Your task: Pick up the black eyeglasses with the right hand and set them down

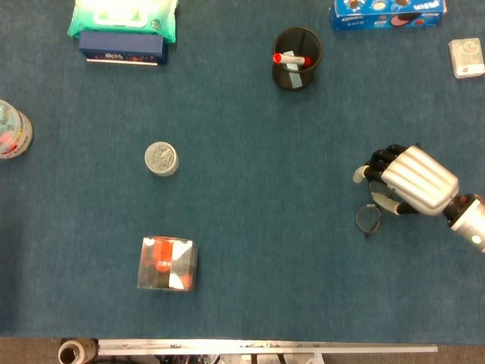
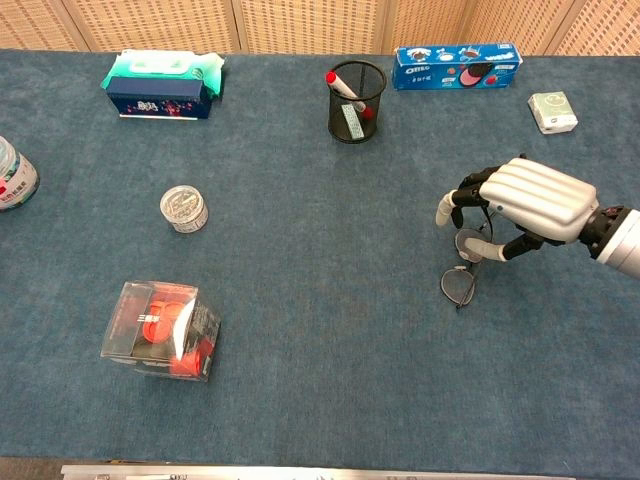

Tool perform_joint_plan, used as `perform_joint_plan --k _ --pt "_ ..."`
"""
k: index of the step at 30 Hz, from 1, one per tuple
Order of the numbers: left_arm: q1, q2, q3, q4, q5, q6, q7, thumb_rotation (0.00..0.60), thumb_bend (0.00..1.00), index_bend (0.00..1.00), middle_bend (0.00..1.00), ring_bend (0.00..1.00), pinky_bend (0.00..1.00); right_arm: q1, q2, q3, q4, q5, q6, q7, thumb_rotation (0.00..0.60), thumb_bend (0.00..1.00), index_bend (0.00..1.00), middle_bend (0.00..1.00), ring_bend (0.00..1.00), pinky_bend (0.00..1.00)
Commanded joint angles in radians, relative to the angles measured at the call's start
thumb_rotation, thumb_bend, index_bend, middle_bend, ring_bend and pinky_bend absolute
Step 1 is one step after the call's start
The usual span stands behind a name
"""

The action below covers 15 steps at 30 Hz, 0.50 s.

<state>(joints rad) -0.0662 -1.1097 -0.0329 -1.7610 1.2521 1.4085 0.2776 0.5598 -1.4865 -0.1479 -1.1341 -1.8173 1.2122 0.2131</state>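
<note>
The black eyeglasses (image 1: 368,218) (image 2: 459,285) lie on the blue table cloth at the right. One lens shows in full; the other sits under my right hand (image 1: 410,180) (image 2: 529,200). That hand hovers over the far part of the glasses, palm down, fingers (image 2: 444,211) curved downward and the thumb (image 2: 483,250) beside the frame. Fingers and thumb stand apart, and I see no firm grip on the frame. My left hand shows in neither view.
A black mesh pen cup (image 2: 356,88) with a red marker stands at the back, with a blue cookie box (image 2: 456,66) and a small white pack (image 2: 553,111) to its right. On the left are a small tin (image 2: 183,208), a clear box (image 2: 160,329), a wipes pack (image 2: 163,72) and a jar (image 2: 12,177).
</note>
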Motion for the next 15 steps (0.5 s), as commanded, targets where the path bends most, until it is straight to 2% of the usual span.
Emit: perform_joint_plan --k 1,15 --pt "0.002 0.001 0.002 0.001 0.001 -0.001 -0.003 0.600 0.27 0.31 0.33 0.30 0.38 0.000 -0.019 0.002 0.025 0.004 0.000 0.016 0.600 0.35 0.40 0.50 0.35 0.40" --pt "0.005 0.001 0.005 0.011 0.001 -0.007 -0.017 0.600 0.27 0.31 0.33 0.30 0.40 -0.002 -0.076 -0.007 0.121 0.019 -0.011 0.079 0.600 0.36 0.40 0.50 0.35 0.40"
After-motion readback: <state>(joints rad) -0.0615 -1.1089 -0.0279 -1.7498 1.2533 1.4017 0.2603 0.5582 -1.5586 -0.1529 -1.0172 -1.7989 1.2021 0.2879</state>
